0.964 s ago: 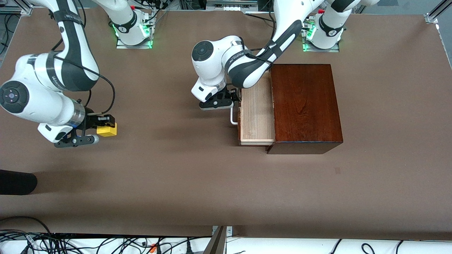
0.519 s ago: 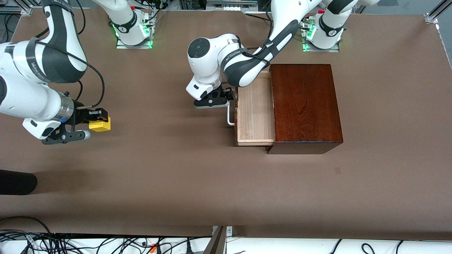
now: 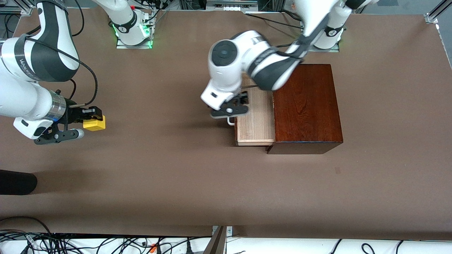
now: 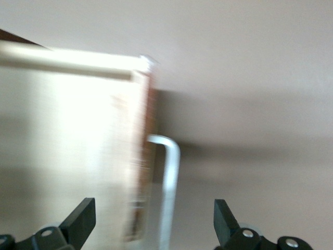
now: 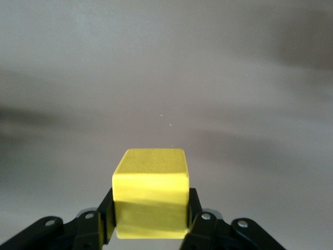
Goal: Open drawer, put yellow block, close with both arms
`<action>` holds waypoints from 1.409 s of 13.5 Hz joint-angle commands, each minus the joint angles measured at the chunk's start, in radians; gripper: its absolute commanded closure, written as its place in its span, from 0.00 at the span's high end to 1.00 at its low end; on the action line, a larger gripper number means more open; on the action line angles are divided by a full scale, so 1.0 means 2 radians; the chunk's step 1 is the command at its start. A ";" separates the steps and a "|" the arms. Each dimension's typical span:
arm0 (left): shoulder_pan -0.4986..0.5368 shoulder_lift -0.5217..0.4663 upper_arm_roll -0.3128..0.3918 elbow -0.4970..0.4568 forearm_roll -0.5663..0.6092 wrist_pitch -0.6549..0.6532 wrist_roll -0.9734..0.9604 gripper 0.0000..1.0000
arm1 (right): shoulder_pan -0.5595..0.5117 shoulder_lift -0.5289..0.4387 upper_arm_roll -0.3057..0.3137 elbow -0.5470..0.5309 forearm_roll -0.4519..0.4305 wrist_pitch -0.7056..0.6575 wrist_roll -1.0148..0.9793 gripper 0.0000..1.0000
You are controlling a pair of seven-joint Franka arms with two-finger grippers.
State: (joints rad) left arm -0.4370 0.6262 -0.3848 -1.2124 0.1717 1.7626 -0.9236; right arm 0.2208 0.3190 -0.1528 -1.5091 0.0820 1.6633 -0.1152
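The drawer [image 3: 256,120] stands pulled out of the glossy mahogany box [image 3: 305,106], its pale wood tray bare inside. Its white U-shaped handle [image 3: 231,121] faces the right arm's end of the table. My left gripper [image 3: 242,102] hangs open above the drawer front, holding nothing; in the left wrist view the handle [image 4: 169,192] and tray [image 4: 67,146] lie well below the spread gripper [image 4: 153,221]. My right gripper [image 3: 92,120] is shut on the yellow block [image 3: 94,123], lifted over bare table toward the right arm's end. The right wrist view shows the block [image 5: 151,200] clamped in the gripper [image 5: 151,221].
A black object [image 3: 14,181] pokes in at the table edge by the right arm's end. Cables [image 3: 88,243] run along the edge nearest the front camera. A small dark mark [image 3: 338,170] lies on the brown table surface.
The drawer slid a little farther out, then my left gripper came off the handle and rose over the drawer front. My right gripper carried the block further toward the right arm's end.
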 commanded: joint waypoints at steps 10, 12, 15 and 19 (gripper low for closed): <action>0.228 -0.132 0.001 -0.062 -0.076 -0.067 0.245 1.00 | 0.058 -0.001 0.082 0.011 -0.005 -0.029 -0.009 0.33; 0.238 -0.169 0.036 -0.098 -0.096 -0.064 0.309 1.00 | 0.109 0.004 0.087 0.020 -0.024 -0.019 -0.034 0.33; 0.205 -0.236 0.131 -0.157 -0.126 -0.064 0.389 1.00 | 0.179 0.037 0.087 0.080 -0.042 -0.013 -0.060 0.33; 0.160 -0.296 0.208 -0.188 -0.130 -0.094 0.430 1.00 | 0.236 0.064 0.088 0.119 -0.036 0.000 -0.077 0.39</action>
State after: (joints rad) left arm -0.0790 0.1219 -0.0185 -1.5122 -0.0654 1.5987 -0.1097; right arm 0.6498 0.3983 0.0328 -1.3383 0.0151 1.6616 -0.2173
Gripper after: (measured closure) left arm 0.000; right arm 0.449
